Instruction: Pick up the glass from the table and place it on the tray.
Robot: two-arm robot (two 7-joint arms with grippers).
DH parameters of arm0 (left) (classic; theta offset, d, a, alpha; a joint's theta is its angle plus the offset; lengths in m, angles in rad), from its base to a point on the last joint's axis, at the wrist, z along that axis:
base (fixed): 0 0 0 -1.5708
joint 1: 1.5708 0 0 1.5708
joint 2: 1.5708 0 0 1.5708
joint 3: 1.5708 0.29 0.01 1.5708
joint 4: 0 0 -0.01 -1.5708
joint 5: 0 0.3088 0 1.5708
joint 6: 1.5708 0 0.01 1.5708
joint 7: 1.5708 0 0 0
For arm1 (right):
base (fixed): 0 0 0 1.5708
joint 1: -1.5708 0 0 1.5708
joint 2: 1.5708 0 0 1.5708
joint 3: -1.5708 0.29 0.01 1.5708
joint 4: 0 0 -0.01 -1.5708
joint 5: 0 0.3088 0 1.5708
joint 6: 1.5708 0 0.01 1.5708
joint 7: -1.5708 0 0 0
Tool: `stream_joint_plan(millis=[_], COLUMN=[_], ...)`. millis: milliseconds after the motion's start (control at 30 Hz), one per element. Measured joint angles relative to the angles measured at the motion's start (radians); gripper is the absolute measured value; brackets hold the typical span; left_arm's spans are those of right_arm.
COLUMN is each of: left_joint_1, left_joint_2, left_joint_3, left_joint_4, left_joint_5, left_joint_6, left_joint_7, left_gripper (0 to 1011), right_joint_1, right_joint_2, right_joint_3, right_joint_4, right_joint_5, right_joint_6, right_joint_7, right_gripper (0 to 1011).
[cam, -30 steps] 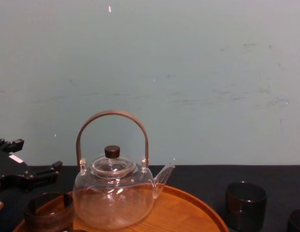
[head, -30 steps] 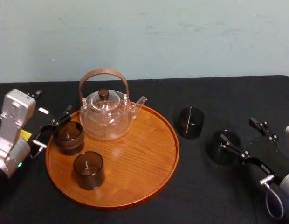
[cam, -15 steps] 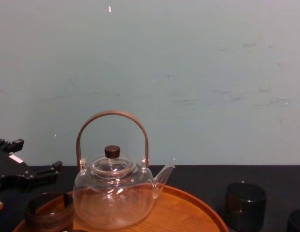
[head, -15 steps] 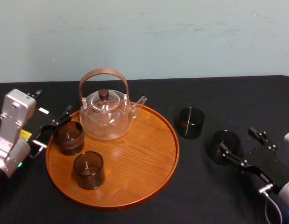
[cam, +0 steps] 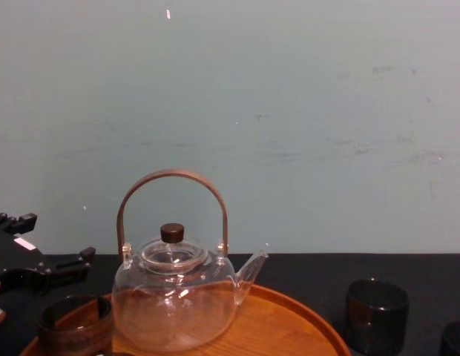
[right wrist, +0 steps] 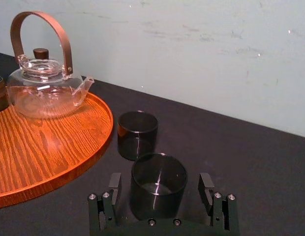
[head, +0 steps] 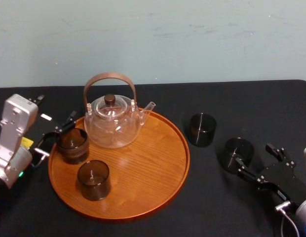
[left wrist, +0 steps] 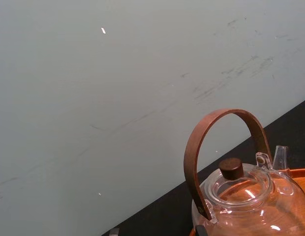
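Withdrawn toward the robot's body since a second ago, right gripper [head: 254, 159], then reaching with one finger alongside the smoky dark cylindrical glass [head: 237, 152], now lower on the black-clothed table [head: 232, 103]; glass itself unmoved, upright on the cloth, well to the right of the large round orange-brown wooden tray [head: 153, 187] and not on it; jaws spread wide, gripping nothing; from the right wrist, glass centred in the gap between the two fingers, a clear strip of cloth on each side, no contact seen; from the head, glass just beyond the fingertips rather than deep between them; nearby on the cloth, between this glass and the tray, a second dark cylindrical glass [head: 201, 129]; on the tray, unchanged, clear glass teapot with a brown arched handle [head: 112, 126] at the far side, dark brown glass [head: 72, 144] at the left rim, another dark glass [head: 94, 179] nearer the front; left gripper [head: 57, 134] parked as before at the tray's left edge, jaws apart, beside the dark brown glass.
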Motion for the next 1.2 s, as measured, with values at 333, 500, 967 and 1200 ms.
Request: stream_joint_plan(millis=[333,500,967,1200], left_joint_1=[0.000,0.000,0.000,0.000], left_joint_2=[0.000,0.000,0.000,0.000], left_joint_3=[0.000,0.000,0.000,0.000], left_joint_4=[0.000,0.000,0.000,0.000], left_joint_5=[0.000,0.000,0.000,0.000], left_joint_6=[0.000,0.000,0.000,0.000], left_joint_7=[0.000,0.000,0.000,0.000], left_gripper=[1001,1001,1001,1001], right_joint_1=[0.008,0.022,0.107,0.154], right_joint_2=[-0.032,-0.049,-0.092,-0.115], right_joint_3=[0.015,0.018,0.015,0.006], right_joint_4=[0.044,0.072,0.161,0.207], right_joint_5=[0.008,0.008,-0.006,-0.023], right_joint_6=[0.004,0.007,0.029,0.038], right_joint_7=[0.031,0.048,0.115,0.149], right_gripper=[1003,1003,1003,1002])
